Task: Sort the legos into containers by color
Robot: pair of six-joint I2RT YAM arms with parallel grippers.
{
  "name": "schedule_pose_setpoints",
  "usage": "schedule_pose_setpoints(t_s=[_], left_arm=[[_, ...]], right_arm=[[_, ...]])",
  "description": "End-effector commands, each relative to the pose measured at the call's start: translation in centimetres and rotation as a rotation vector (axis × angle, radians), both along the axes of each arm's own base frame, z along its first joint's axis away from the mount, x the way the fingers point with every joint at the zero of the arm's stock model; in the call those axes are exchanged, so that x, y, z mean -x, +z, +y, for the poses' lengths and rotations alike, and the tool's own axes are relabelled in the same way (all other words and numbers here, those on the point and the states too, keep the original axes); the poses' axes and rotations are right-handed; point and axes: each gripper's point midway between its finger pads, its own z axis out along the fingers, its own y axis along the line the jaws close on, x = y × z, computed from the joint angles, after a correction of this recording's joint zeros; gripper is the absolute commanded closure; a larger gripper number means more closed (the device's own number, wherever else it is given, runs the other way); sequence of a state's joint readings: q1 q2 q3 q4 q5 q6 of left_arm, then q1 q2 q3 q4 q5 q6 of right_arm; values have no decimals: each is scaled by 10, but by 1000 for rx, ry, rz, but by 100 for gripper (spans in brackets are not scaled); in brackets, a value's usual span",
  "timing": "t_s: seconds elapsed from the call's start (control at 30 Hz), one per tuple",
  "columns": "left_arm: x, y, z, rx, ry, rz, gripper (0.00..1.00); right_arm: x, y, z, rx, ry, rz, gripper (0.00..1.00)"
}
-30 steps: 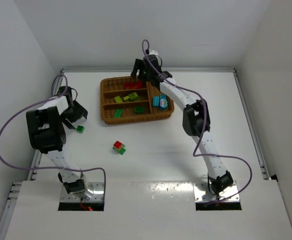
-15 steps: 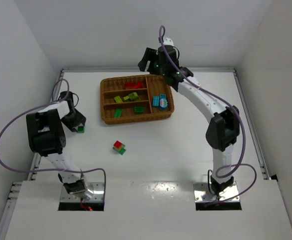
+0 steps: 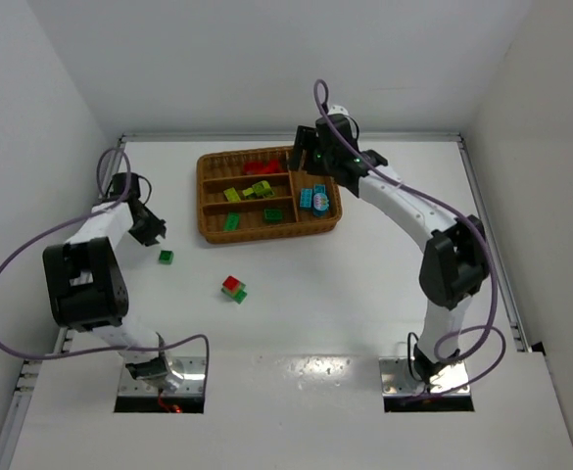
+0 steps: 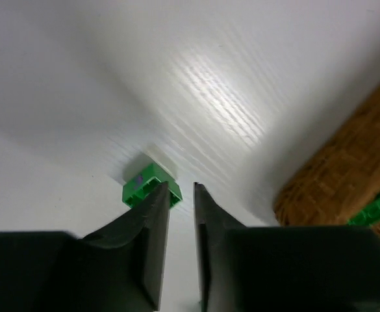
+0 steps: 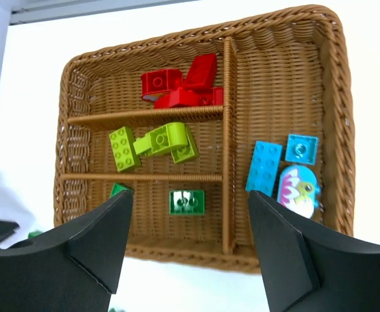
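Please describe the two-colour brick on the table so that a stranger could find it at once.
Start at the wicker tray and look toward the arm bases: the stacked brick lies alone on the white table. Only it is red above green; the loose brick is plain green.

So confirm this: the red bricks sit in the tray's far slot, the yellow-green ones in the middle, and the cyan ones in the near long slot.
Wrong on the cyan bricks: they lie in the cross slot of the tray; green ones fill the near long slot. Right wrist view shows it.
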State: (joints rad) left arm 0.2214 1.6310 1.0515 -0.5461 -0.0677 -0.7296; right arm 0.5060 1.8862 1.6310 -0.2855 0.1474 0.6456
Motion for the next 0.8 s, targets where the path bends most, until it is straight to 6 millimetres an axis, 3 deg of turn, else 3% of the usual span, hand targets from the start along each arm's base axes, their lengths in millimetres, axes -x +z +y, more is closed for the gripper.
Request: schedule_pose_setpoints(t_s=[0.0,0.03,0.1,0.17,0.43,0.53,0.77], left_arm=[[0,27,-10,-13,-56,-67,64],[5,31,-7,-30,-47,-58,42],[17,24,-6,-37,-30,-25,18],[22,19,-6,-32,-2,-11,10],[21,-23,-17,74,112,67,8],[13,-24,-18,91,129,41,8],[7,-42,-12,77,182,56,26]], right_arm=[[9,38,-13,-19,-15,-81,28],[15,36,-15,-16,-14,-76,28],[23,25,-20,0,-14,-48,28],[28,21,-25,8,-22,-42,28],[40,13,-31,26,-21,-10,27],[43,11,-35,43,-24,-5,27],[51,-4,-40,70,-19,27,27]])
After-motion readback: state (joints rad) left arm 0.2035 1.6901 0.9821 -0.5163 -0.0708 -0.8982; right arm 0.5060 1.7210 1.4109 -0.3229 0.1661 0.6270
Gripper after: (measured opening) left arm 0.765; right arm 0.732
